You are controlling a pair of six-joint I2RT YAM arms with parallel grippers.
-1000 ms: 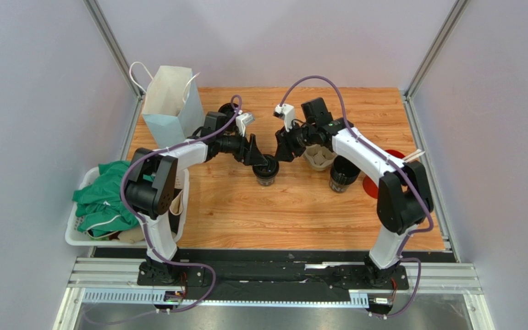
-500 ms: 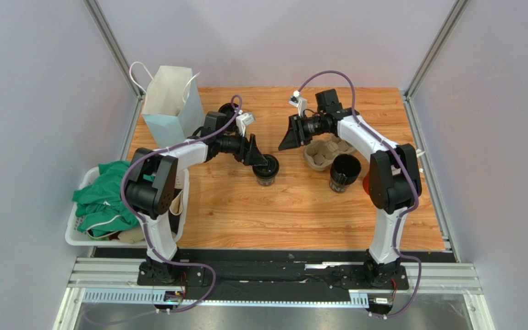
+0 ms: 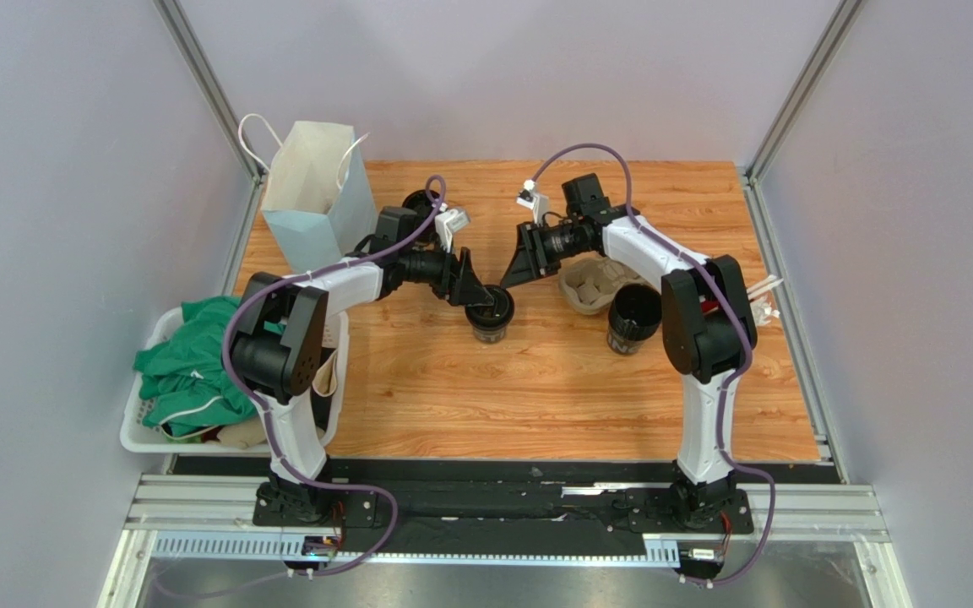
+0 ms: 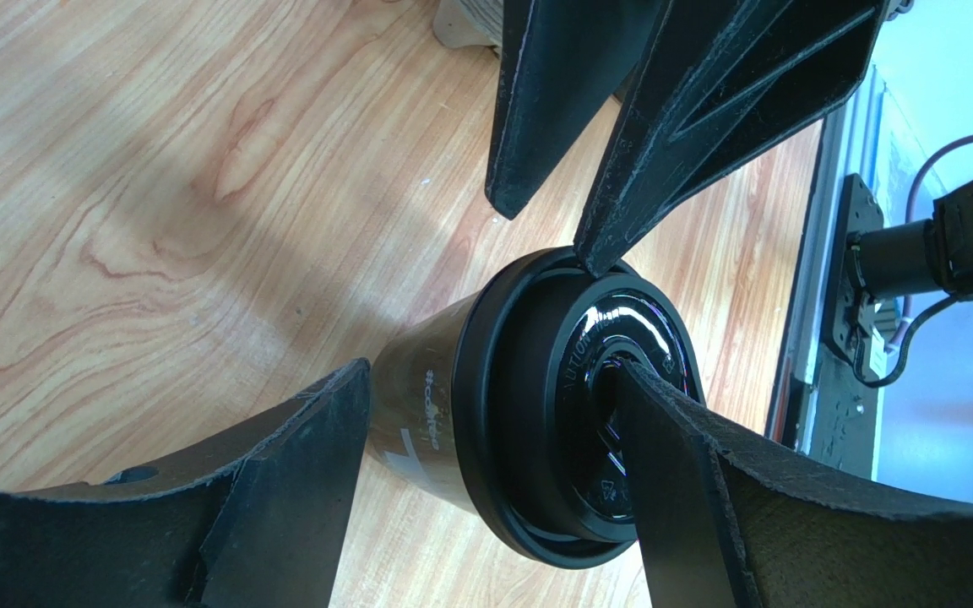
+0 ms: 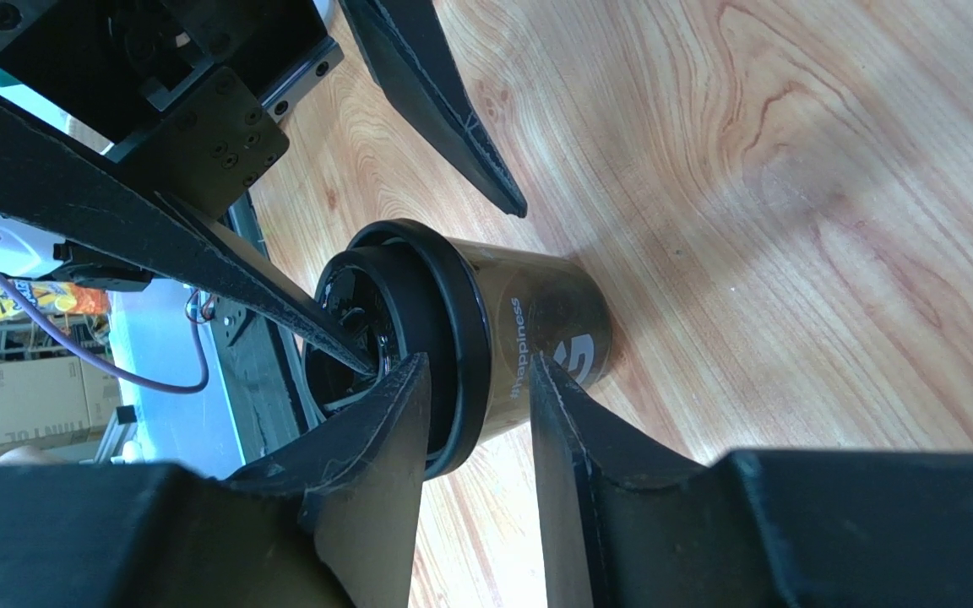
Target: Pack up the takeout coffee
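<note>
Two-sided setup near table (image 3: 517, 393) middle, clear of every edge: reached over cup's lid with left gripper (image 4: 492, 380), jaws wide, probably to steady it. Bracketed lid (image 4: 536, 418) rim with right gripper (image 5: 473, 374), jaws narrower. Could not tell whether either clamped. Stood outside tray (image 3: 584, 294).

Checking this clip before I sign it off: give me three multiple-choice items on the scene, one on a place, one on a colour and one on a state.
1. The cup by the left gripper stands, relative to the tray: A in a well; B on the table, left of it in the top view; C on top of it.
2. Its lid is: A white; B black; C red.
3. The left gripper is: A open at the cup; B shut on nothing; C out of view.
B: it stands on bare wood, apart from the tray. B: it is glossy black in both wrist views. A: one finger is over the lid, one clear of the cup's wall.
</note>
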